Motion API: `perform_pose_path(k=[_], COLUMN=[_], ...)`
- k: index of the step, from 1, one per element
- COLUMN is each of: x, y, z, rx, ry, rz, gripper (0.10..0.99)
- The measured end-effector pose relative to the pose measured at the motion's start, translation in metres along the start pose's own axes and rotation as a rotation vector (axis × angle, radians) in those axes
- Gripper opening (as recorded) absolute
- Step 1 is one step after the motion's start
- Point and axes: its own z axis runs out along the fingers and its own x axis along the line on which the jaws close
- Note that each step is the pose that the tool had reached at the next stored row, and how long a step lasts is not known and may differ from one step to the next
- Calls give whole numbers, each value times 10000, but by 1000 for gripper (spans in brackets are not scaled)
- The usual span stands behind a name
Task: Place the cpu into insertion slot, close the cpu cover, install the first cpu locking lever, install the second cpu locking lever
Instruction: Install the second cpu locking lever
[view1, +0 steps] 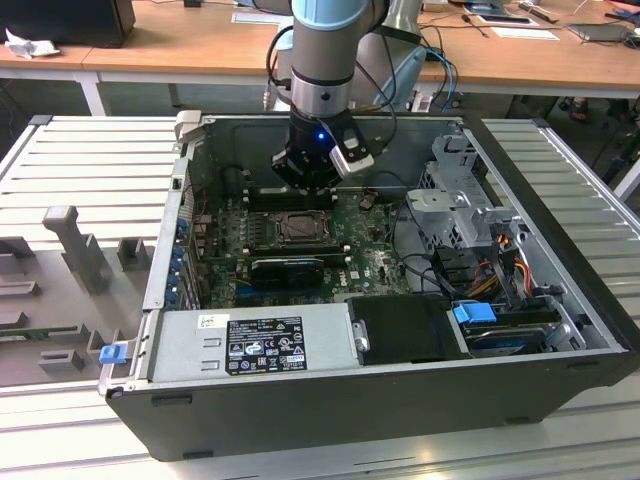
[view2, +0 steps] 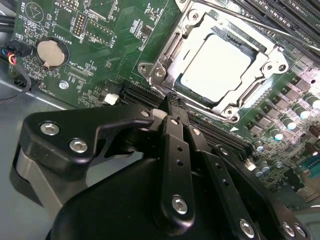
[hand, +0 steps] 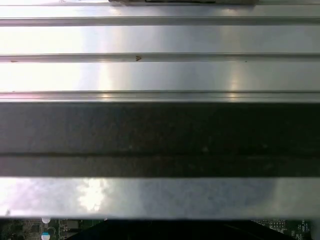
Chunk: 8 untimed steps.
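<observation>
While gripper clenched empty, cpu seated under cpu cover, 2nd wrist view.

The robot's grey cylindrical arm segment carried a pale blue band at its top and a silver metal collar lower down, with black cables looped beside it. Its matte black end effector showed slim perforated fingers, rounded linkage plates and silver screw heads; a small blue light glowed on the wrist.
</observation>
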Motion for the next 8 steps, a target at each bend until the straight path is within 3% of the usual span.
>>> perform_pose_path(k=[5, 8], x=[0, 0], y=[-24, -19], z=[-6, -103], rx=[2, -4], ry=[1, 0], rz=[1, 0], gripper=[106, 106])
